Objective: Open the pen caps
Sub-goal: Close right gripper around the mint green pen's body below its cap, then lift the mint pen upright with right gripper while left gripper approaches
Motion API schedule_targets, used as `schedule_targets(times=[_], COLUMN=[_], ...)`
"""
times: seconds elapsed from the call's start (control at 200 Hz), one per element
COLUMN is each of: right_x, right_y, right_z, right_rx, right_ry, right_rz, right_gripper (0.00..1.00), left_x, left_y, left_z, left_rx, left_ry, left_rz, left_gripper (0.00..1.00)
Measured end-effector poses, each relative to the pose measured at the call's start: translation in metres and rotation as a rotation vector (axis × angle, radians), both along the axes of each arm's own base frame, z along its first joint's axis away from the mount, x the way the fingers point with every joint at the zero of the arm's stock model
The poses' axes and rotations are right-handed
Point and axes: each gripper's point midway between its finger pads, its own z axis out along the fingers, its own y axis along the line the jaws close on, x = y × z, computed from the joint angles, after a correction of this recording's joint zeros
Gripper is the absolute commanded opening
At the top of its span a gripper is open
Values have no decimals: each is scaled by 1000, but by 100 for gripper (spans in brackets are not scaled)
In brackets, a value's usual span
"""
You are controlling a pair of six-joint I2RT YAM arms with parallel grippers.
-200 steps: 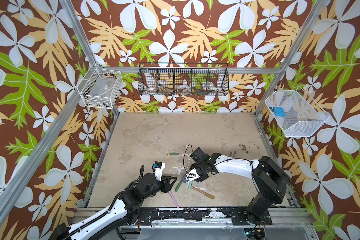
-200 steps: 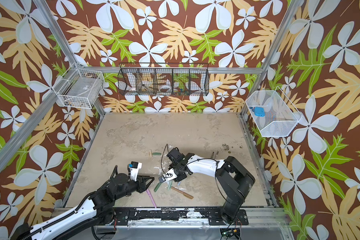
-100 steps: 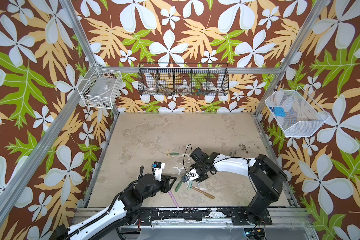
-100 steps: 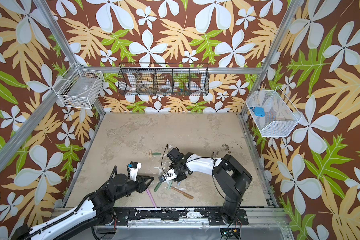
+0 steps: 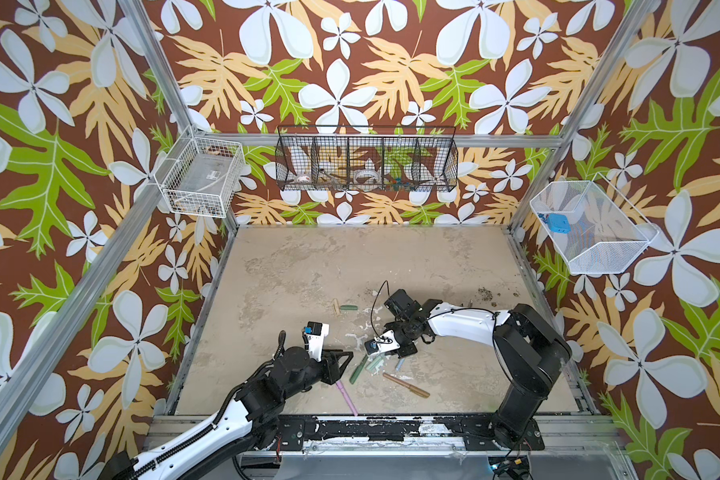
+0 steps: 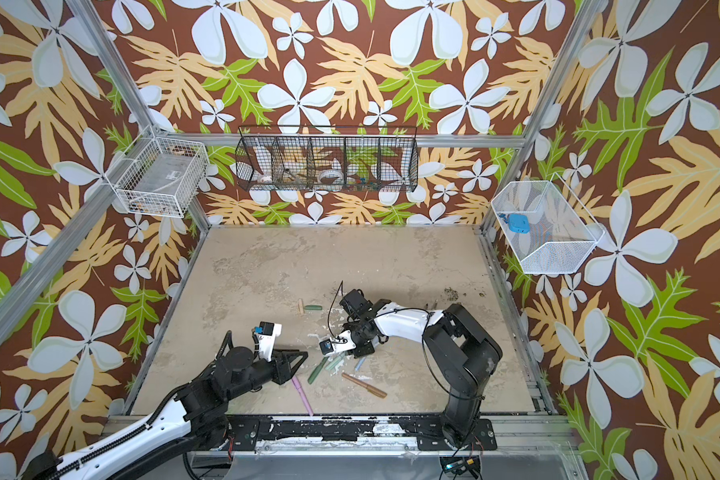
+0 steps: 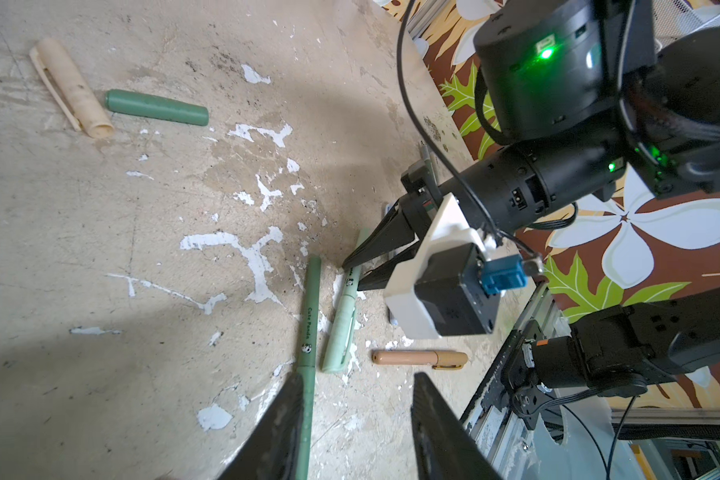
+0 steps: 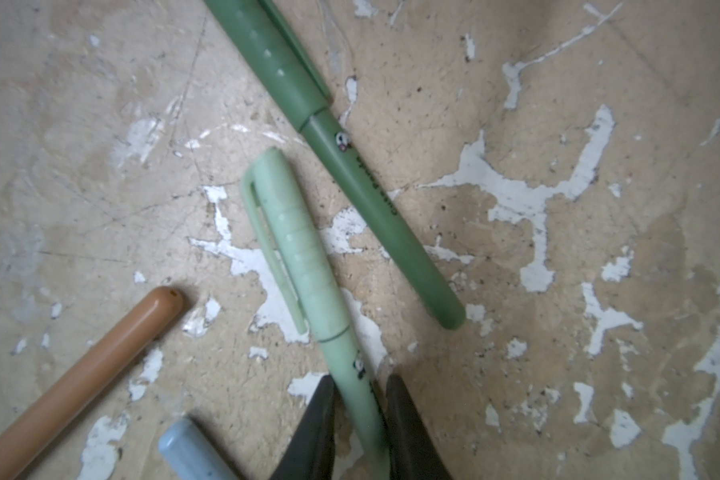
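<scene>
Pale green plastic is what my right gripper (image 8: 359, 380) is closing in on. Over the last second its jaws have narrowed from a loose straddle until they stand close on either side of the barrel of the pale green pen (image 8: 324, 316), low on the body and clear of its cap (image 8: 296, 232). I do not read that as a grip yet. The arm itself has hardly shifted in the top views. The pen lies flat on the scuffed table (image 8: 599, 124). Its cap is seated with the seam shut and sticks out free ahead of the fingers.

My left gripper (image 7: 358, 376) has barely changed: jaws apart, empty, hovering just short of the same cluster, with the dark green pen (image 7: 310, 316) running past one finger.

So the holding half of the pull is not set yet, and the cap has not come off. Next I would close the right jaws on the pen, lift it clear and bring the left jaws onto the cap. The dark green pen, a brown pen (image 8: 80, 374) and a light blue piece (image 8: 188, 453) lie near it, so a lift may nudge them. A beige cap (image 7: 71, 91) lies loose, well apart.
</scene>
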Motion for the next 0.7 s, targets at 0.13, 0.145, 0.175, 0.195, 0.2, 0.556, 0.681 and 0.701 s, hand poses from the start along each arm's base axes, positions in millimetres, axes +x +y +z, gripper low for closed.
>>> schedule_targets(times=[0.13,0.145,0.175,0.195,0.2,0.556,0.681,0.701], right_x=[-1,-1,-1,-2,-2,34,58,62], right_y=[0,0,0,0,0,-27,-31,-31], right_z=[-1,-1,-1,-1,-1,22,62,69], right_rx=[-2,-2,-3,-3,-3,7,117,140], right_ry=[19,21,22,24,24,-75,-133,-139], right_rz=[-4,-3,-4,-4,-4,-123,-211,-228], right_gripper=[17,16,15,14,14,7,7,7], left_x=[0,0,0,0,0,6,11,12], left_y=[0,0,0,0,0,-3,-5,-5], left_z=[0,0,0,0,0,20,42,46], left_rx=[-1,-1,-1,-1,-1,-25,-63,-69], left_ry=[-1,-1,-1,-1,-1,-28,-54,-59], left_rz=[0,0,0,0,0,11,32,36], left_gripper=[44,44,44,44,44,46,47,47])
